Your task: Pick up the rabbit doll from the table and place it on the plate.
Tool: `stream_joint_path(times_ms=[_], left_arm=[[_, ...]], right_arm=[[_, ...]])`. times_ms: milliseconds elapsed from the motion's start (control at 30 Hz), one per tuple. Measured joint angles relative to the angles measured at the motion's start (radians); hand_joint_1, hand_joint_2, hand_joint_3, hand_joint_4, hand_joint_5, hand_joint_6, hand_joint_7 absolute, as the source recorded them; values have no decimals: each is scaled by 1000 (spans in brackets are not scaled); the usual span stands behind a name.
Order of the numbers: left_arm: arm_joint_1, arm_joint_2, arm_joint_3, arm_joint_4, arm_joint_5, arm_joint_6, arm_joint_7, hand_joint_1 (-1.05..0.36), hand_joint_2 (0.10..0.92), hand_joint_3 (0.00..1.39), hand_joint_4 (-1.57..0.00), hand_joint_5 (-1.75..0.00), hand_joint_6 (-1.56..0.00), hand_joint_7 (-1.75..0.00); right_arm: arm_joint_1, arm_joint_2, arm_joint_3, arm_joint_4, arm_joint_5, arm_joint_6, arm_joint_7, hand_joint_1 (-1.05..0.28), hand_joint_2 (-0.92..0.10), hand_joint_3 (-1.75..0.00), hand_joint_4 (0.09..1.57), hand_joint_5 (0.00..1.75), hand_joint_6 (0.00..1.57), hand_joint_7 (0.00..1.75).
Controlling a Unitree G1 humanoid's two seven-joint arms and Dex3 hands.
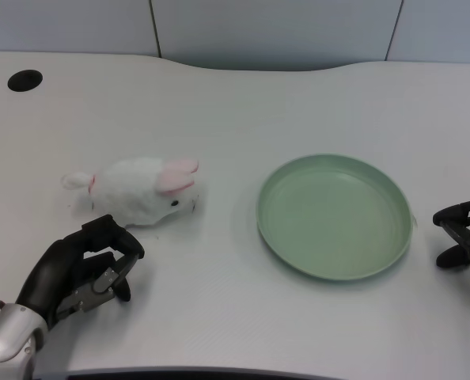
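Observation:
A white rabbit doll (140, 190) with pink ears lies on its side on the table, left of centre, head toward the plate. The round green plate (335, 215) sits to its right with nothing in it. My left hand (81, 269) rests near the table's front left, just below the doll and apart from it. Its fingers are curled inward and nothing is in them.
My right hand (463, 234) waits at the right edge beside the plate. A dark round hole (24, 80) marks the table's far left corner. The table's back edge runs along a grey wall.

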Motion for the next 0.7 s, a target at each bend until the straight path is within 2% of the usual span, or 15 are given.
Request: stream_joint_path(times_ms=[233, 600, 700], left_arm=[[0, 0, 0, -3, 1, 1, 0, -506, 921, 437, -603, -1746, -449, -1636], [0, 5, -4, -17, 5, 7, 6, -492, 921, 444, -598, -1746, -436, -1642], [9, 12, -7, -23, 17, -34, 10, -508, 921, 443, -590, -1746, -425, -1648]], right_arm=[[0, 0, 0, 3, 3, 0, 8, -796, -921, -71, 973, 985, 871, 880], [0, 0, 0, 0, 0, 0, 5, -802, -920, -81, 979, 980, 872, 886], [3, 2, 0, -4, 1, 0, 2, -797, -918, -73, 984, 982, 878, 889]])
